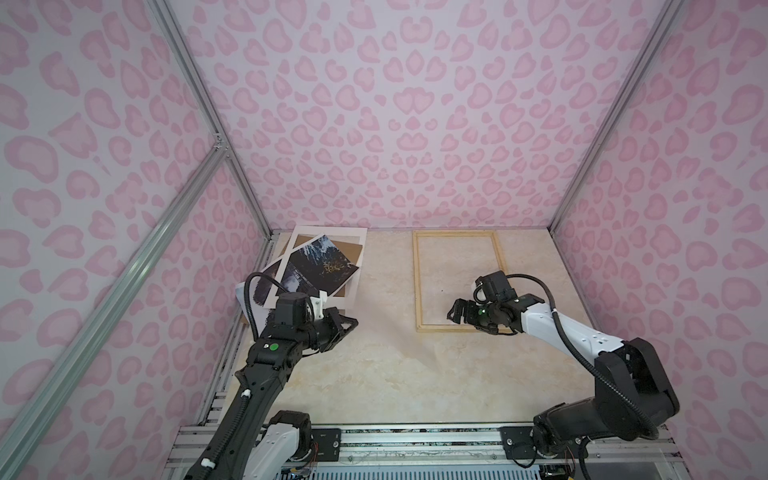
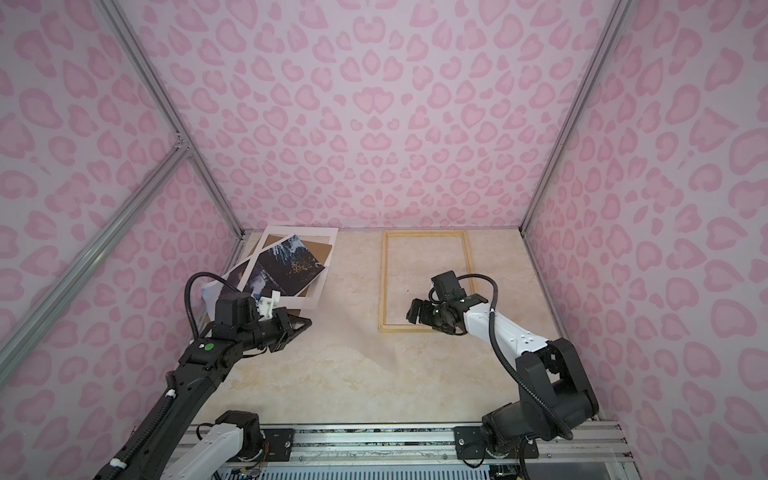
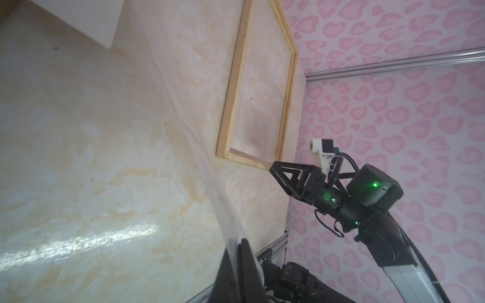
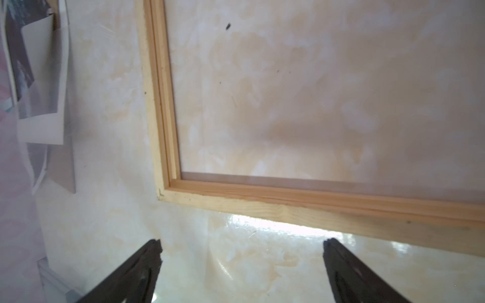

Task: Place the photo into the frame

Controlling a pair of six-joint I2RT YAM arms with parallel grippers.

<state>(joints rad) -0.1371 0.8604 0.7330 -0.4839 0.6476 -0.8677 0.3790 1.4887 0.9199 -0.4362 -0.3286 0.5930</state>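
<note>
Nearest the right wrist camera, the right gripper (image 4: 242, 245) stood with its jaws wide and nothing between them, hovering just off the near corner of the frame (image 4: 157, 105). In both top views the frame lay flat on the table (image 1: 374, 374) toward the far right. The left gripper (image 1: 352, 322) was clenched. Its wrist view showed a thin clear sheet (image 3: 210, 178) running into the closed fingers (image 3: 244, 262), so it seemed to be pinching that film rather than the photo (image 1: 320, 266). The photo lay at the far left, well apart from the frame, skewed on top of a white mat (image 1: 328, 231) and a brown board (image 1: 355, 249). The left wrist sat just in front of its near corner. By its look it would handle as light, limp paper, likely to sag, curl or crease if lifted from one point, and its glossy dark face would mark easily. The best hold was probably the white margin at a corner or edge overhanging the stack. A shallow pinch there, then a low slide across the table, looked safer than carrying it high. The frame looked stiff, but had no pane in it.
</note>
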